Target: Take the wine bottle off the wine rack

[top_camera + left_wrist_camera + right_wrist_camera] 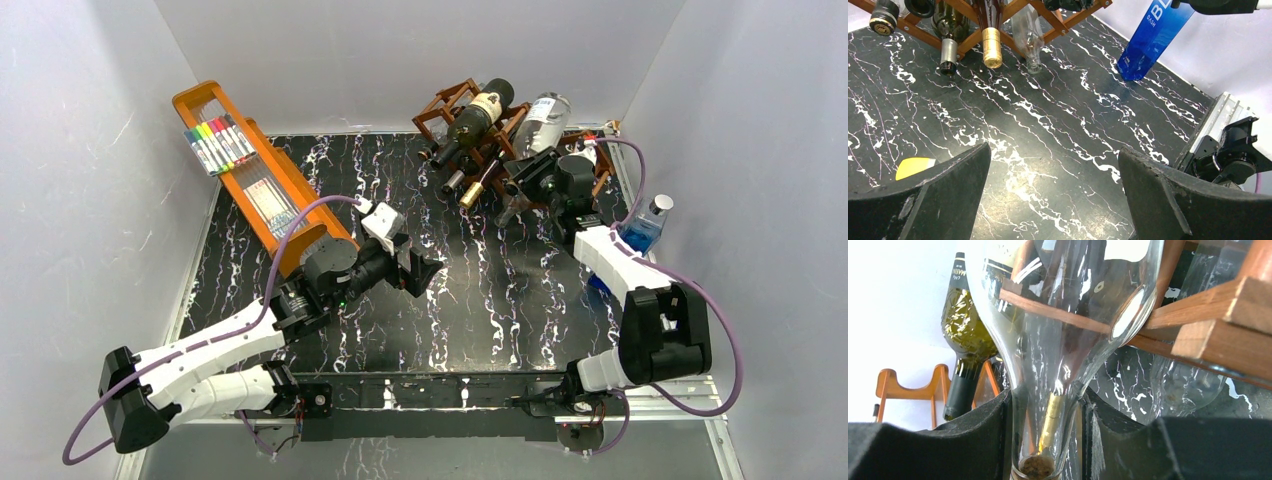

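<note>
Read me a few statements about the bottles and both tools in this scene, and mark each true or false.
The right tool is shut on the neck of the clear bottle. True.
The left tool grips a bottle. False: it is open and empty, over the table.
The blue bottle lies in the wine rack. False: it stands on the table, outside the rack.
A gold-capped bottle lies in the rack. True.

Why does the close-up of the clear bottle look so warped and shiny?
Right wrist view: the clear bottle sits close, its curved glass bending the wine rack behind and catching white glare. Left wrist view: sharp; the glossy table mirrors the blue bottle. Top view: even light.
</note>
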You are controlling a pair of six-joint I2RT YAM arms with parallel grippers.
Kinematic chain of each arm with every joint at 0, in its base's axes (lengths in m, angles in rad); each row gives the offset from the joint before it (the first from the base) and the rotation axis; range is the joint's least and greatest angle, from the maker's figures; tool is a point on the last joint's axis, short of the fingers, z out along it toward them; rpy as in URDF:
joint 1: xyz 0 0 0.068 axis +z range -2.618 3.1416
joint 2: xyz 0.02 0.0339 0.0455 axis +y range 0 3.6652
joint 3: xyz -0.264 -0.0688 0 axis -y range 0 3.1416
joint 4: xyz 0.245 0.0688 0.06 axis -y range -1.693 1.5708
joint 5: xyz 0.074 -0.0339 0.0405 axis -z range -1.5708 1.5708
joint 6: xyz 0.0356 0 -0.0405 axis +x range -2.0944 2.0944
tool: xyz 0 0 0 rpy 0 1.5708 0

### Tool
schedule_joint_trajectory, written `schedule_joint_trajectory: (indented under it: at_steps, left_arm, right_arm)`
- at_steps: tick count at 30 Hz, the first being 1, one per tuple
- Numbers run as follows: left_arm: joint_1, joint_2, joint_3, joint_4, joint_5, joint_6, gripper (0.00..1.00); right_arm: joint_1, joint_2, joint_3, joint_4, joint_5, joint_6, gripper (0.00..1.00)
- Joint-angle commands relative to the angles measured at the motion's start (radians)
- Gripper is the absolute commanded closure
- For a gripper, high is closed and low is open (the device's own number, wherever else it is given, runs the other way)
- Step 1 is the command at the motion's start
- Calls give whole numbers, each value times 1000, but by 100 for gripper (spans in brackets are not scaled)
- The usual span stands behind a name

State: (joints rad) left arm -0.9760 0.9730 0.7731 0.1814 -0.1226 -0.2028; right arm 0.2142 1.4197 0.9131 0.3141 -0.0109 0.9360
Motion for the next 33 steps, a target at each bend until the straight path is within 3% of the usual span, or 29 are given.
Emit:
schedule_joint_trajectory:
  at_steps: [1, 33]
  left_arm:
    - [5, -33, 11, 12, -10, -12, 2]
    - [5, -30, 13, 32, 8, -14, 2]
  right_arm:
    - [22, -100, 32, 284, -125, -69, 100]
    - [13, -271, 96, 158, -227, -61, 100]
